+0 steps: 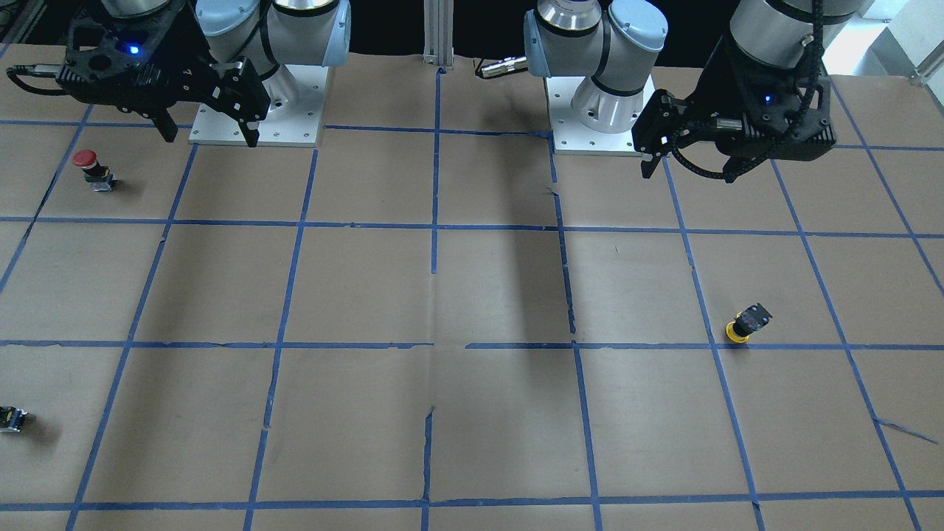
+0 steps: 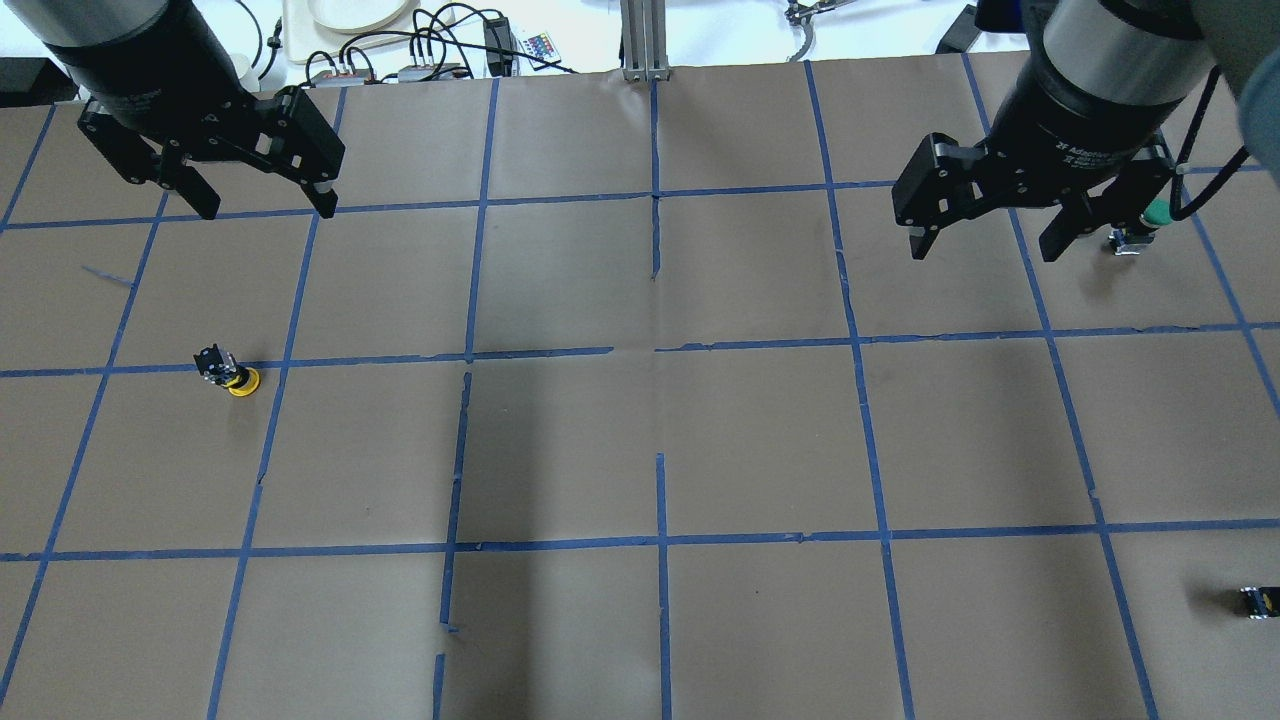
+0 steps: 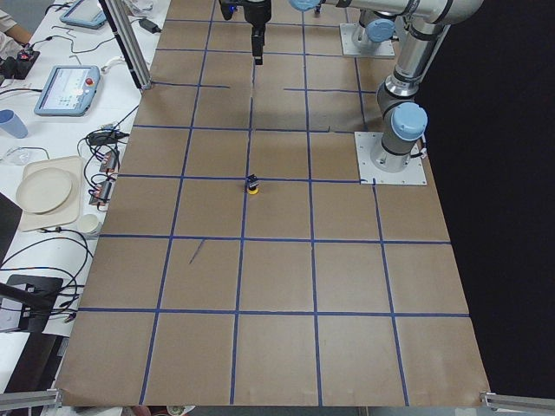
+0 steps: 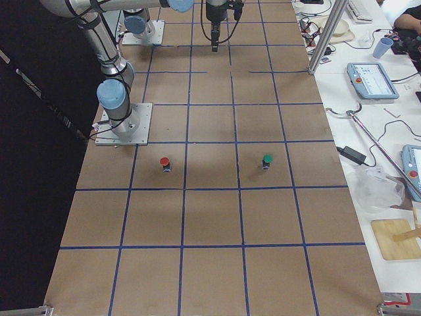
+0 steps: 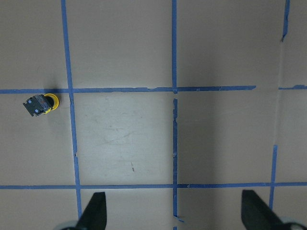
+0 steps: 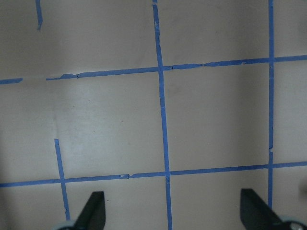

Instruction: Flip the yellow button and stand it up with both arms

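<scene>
grasp not begun: my black two-finger left gripper [image 2: 267,207] and right gripper [image 2: 984,248] hang wide, empty. next, left should reach the cap-down yellow-capped black push-button [image 2: 232,374].

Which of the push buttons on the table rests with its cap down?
The yellow button: its cap is at the bottom, black body on top. The red button and the green button stand cap up.

green button [image 2: 1156,212]: partly behind jaws of right arm [image 2: 1100,90] (overhead view), cap out of frame (front view)
</scene>
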Tool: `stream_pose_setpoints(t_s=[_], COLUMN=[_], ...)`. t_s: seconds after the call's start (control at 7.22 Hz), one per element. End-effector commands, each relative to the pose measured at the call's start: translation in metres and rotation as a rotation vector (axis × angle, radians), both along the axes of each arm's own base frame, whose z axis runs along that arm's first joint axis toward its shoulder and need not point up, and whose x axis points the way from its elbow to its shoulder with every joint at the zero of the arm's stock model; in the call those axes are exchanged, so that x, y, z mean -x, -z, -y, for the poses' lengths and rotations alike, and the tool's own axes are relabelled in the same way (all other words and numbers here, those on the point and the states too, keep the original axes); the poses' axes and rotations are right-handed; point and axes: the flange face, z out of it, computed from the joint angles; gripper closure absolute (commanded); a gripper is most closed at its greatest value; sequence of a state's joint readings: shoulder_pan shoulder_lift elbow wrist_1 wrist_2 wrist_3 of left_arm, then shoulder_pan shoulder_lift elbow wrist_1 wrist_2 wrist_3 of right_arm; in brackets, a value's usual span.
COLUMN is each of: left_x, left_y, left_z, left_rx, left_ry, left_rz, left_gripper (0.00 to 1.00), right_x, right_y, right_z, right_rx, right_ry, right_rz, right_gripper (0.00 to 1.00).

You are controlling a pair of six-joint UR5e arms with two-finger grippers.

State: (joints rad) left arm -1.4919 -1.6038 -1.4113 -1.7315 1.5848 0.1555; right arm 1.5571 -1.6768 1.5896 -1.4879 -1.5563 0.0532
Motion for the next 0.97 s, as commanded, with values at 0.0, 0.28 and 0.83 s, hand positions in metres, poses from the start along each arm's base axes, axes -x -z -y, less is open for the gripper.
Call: stream_pose_setpoints(t_s=[0.0, 0.28, 0.83], left_x=[-0.032, -0.099, -0.205], left_y=[0.014, 0.06, 0.153], left_z=[0.014, 0.067, 0.061], left_rx=[-0.027, -0.016, -0.037], left_ry=[0.128, 0.287, 0.526], left_rz=[-0.01, -0.013, -0.054], left_gripper=[0.01, 0.01, 0.01], right_x=[-0.001, -0.001, -0.001], right_y=[0.001, 0.0, -0.004], right_z=[-0.001, -0.001, -0.004], right_rx=[-0.006, 0.0, 0.011], right_ry=[0.004, 0.007, 0.016], right_rz=[-0.001, -0.001, -0.001], right_gripper=[0.0, 0.0, 0.0])
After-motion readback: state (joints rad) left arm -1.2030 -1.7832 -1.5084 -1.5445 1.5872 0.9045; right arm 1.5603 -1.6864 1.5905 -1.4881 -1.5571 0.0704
